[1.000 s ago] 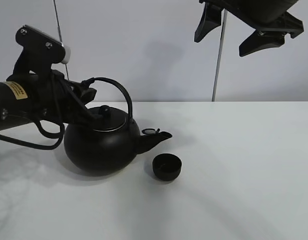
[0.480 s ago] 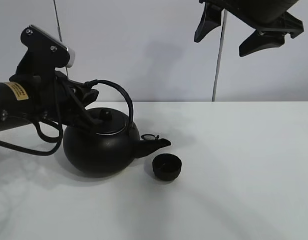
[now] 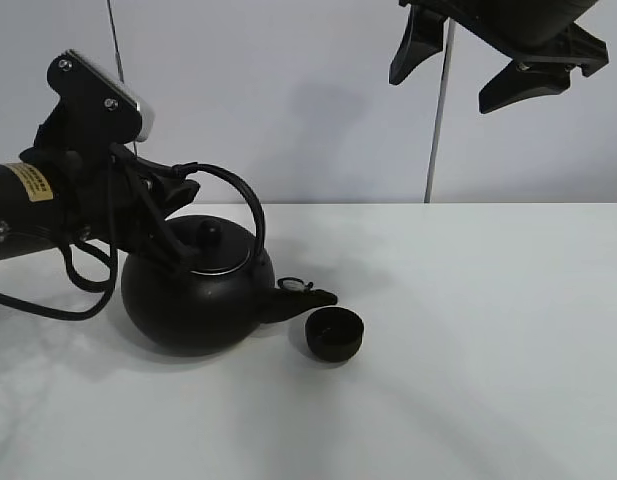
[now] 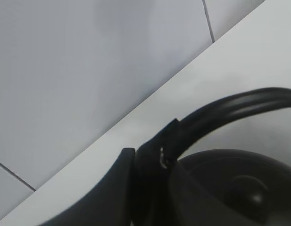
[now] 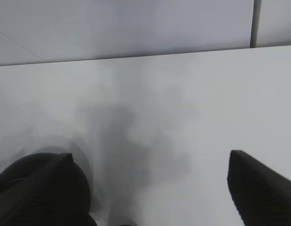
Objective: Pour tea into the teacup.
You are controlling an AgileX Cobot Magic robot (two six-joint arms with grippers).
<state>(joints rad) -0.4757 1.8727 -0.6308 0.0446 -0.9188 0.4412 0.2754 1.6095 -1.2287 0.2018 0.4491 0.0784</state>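
A black kettle [image 4: 216,183] is being held by the left hand [image 4: 152,153]. The hand's dark finger [image 4: 112,188] is being pressed against the raised part of the arched handle [image 4: 239,106], above where that handle is joining the rounded body. Whether a second finger is closing on the other side cannot be told, since that side is being hidden. The handle is being carried in a curve above the lid, on which a round knob [image 4: 249,186] is being shown, blurred. A white worktop [image 4: 216,75] is being seen beyond the kettle. Past its far edge, a pale grey wall [image 4: 88,56] is being crossed by thin dark seams [image 4: 209,21].
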